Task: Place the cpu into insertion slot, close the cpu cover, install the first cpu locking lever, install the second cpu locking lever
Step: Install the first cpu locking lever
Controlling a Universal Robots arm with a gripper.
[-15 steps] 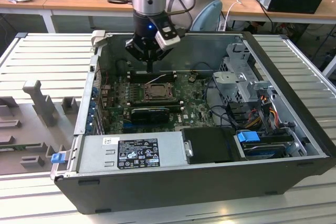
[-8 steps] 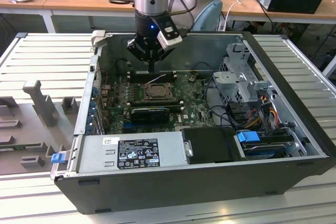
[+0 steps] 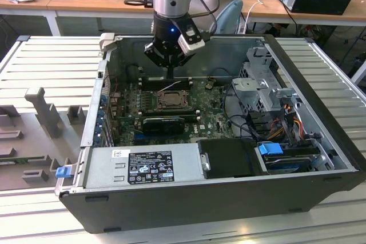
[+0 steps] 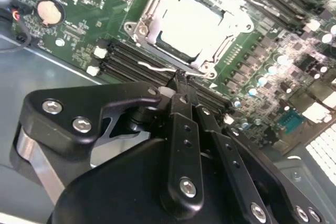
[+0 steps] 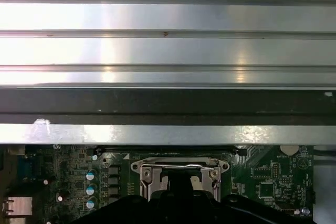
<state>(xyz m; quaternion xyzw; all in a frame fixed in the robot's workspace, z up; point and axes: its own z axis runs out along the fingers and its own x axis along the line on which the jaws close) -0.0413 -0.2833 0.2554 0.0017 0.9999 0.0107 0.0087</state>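
The cpu (image 4: 197, 22) lies pale and flat in the insertion slot (image 3: 170, 100) on the green board. The grey cpu cover (image 4: 148, 14) is folded down around it, and the chip shows through the cover's window. A thin wire locking lever (image 4: 155, 67) runs along the socket edge nearest the gripper. My gripper (image 4: 180, 80) hangs just above that edge with its black fingers (image 4: 181, 129) drawn together, tips right at the lever. In the exterior view the gripper (image 3: 170, 77) stands over the socket's far side. The first wrist view shows the cover (image 5: 144, 174) beyond the gripper body.
The open computer case (image 3: 320, 112) walls in the board. Black memory slots (image 4: 123, 61) flank the socket, with a coin battery (image 4: 46, 11) nearby. A power supply (image 3: 143, 167) and drive cage (image 3: 266, 84) stand around the socket. Cables hang at the exterior view's right.
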